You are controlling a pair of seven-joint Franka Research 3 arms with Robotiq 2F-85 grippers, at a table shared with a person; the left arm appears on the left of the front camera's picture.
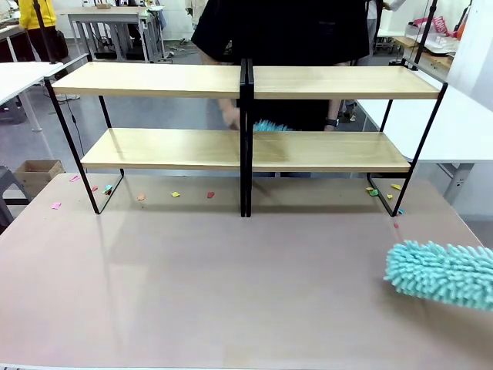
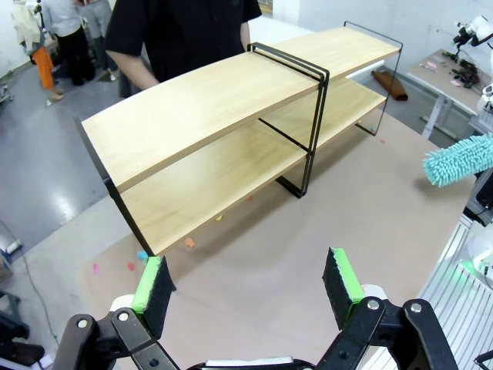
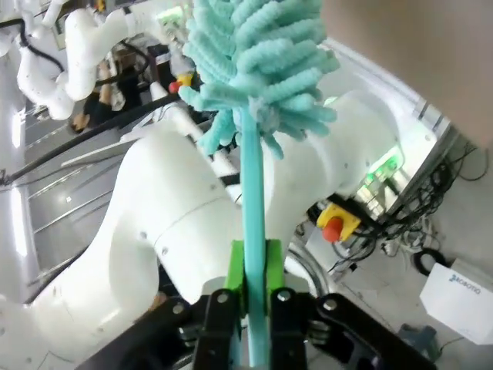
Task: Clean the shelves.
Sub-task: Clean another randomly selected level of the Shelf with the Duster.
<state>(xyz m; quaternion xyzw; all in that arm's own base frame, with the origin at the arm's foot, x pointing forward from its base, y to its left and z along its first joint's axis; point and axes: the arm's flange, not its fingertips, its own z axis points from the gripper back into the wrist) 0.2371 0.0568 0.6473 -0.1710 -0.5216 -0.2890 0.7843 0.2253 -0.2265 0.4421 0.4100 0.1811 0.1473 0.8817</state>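
We see the shelves [image 1: 169,148] — smooth light wood boards on thin black metal frames — standing across the far half of the matte pinkish table [image 1: 231,293]. Our right gripper [image 3: 254,266] clamps its green pads on the slim teal handle of a shaggy chenille duster [image 1: 439,274], low at the table's right edge. Our left gripper [image 2: 245,270] hovers facing the shelves — fingers spread wide, holding nothing.

Far beyond the left fingers [image 2: 150,287], off to their left, grey floor [image 2: 46,177]. Ahead and to their right, white wall [image 2: 431,23] above a cluttered table [image 2: 431,77]. Elsewhere, a white table [image 1: 19,77], a cardboard box [image 1: 35,181] on the floor, bright even light.
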